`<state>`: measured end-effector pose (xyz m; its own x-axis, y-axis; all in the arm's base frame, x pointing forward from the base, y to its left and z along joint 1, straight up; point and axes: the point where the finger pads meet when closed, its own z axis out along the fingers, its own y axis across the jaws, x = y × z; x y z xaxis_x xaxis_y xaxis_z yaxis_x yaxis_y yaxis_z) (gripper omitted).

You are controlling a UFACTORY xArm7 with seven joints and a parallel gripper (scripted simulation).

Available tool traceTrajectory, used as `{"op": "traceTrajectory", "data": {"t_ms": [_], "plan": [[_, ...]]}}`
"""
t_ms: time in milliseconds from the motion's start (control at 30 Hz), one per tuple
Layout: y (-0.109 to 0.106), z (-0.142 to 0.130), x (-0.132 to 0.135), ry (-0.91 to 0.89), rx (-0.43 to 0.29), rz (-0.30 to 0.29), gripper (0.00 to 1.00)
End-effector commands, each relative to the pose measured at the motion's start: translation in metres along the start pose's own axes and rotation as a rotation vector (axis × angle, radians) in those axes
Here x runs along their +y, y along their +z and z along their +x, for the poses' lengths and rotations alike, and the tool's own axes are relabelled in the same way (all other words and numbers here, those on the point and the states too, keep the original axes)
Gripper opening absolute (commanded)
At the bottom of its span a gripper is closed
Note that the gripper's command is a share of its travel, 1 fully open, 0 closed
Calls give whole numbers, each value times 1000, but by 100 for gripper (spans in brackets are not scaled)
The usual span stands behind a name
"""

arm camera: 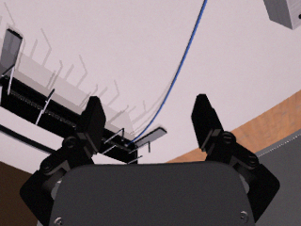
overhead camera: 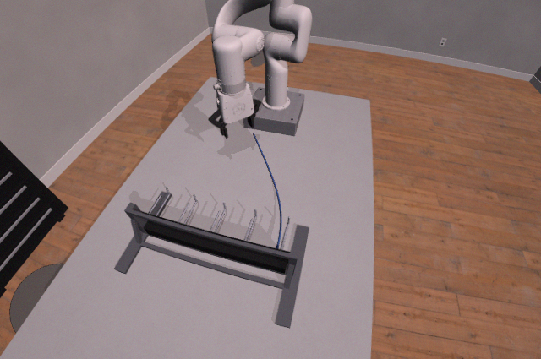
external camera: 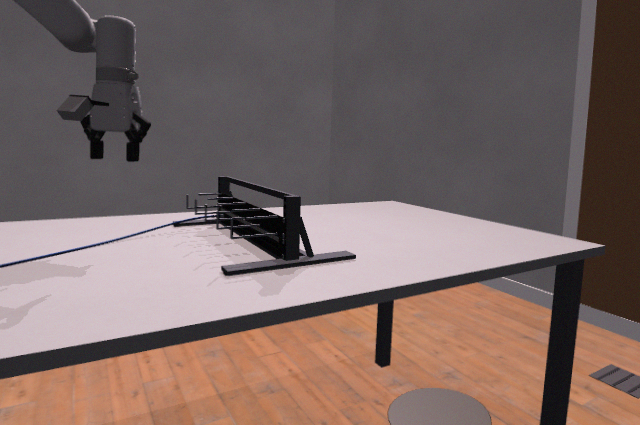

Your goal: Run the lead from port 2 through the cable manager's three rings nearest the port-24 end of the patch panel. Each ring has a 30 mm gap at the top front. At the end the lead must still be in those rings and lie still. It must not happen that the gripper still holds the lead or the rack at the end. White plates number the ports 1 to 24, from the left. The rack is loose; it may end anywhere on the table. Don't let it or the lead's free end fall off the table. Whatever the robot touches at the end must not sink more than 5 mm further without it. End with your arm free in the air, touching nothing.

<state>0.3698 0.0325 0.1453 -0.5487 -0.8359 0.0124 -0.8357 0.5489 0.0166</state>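
Observation:
The black rack with the patch panel (overhead camera: 214, 243) stands on the table, with several wire rings (overhead camera: 218, 217) on its side facing the arm. The blue lead (overhead camera: 273, 182) leaves the rack near its right end in the top view and curves over the table to its free end (overhead camera: 254, 134) near the arm's base. It passes to the right of the three left-hand rings. My gripper (overhead camera: 236, 126) (external camera: 114, 150) is open and empty. It hangs well above the table, to the left of the lead's free end. The wrist view shows my fingers apart, with the lead (arm camera: 188, 51) and the rack (arm camera: 63, 109) below.
The arm's grey base block (overhead camera: 275, 116) stands at the far end of the table, close to the lead's free end. A black cabinet (overhead camera: 21, 210) stands on the floor to the left of the table. A round stool (external camera: 439, 407) stands by the table's near corner.

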Motion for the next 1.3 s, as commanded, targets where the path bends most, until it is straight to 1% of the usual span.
{"op": "traceTrajectory", "data": {"t_ms": [0, 100, 167, 567, 600, 1267], "plan": [[26, 5, 29, -167, -15, 17, 100], [42, 12, 47, -267, -11, 21, 100], [48, 15, 54, -302, -10, 22, 100], [49, 15, 55, -307, -9, 23, 100], [49, 15, 55, -307, -9, 23, 0], [49, 15, 55, -307, -9, 23, 0]]}}
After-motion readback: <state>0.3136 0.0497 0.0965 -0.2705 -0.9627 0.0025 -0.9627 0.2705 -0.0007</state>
